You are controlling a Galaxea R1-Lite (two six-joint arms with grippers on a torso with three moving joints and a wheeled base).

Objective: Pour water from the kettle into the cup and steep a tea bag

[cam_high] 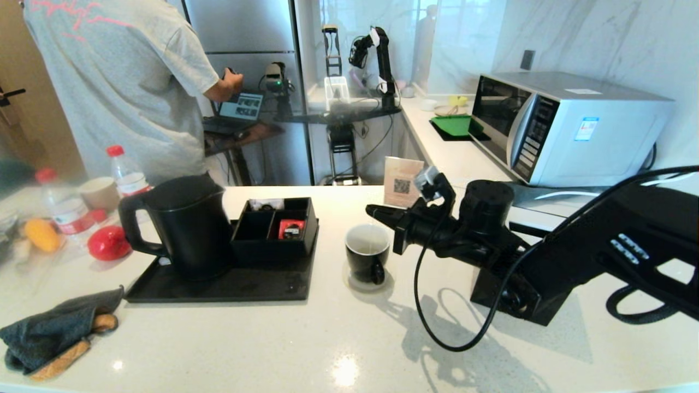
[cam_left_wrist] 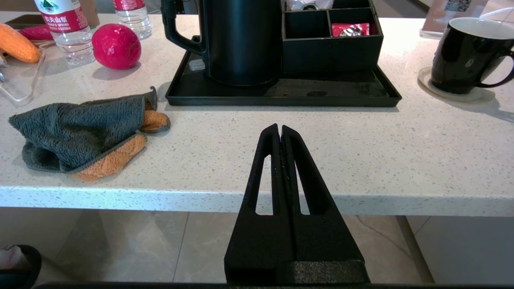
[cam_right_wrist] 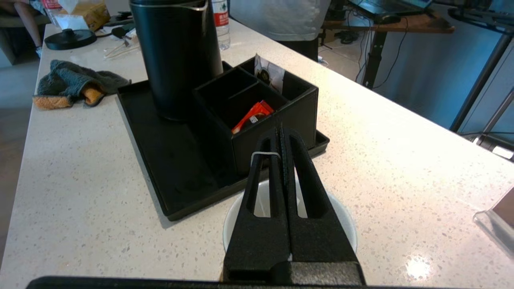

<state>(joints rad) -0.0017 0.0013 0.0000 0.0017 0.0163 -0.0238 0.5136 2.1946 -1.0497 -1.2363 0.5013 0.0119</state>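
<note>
Right gripper pinches a white string above the white-lined black cup.

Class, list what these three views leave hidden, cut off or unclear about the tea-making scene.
- Tea bag: the right gripper is shut on a white string, but the right wrist view's fingers hide any pouch below.
- Water level in the cup: unclear in the head view.
- Kettle: its lid is cut off by the left wrist view's edge.
- Left gripper: out of the head view.
</note>
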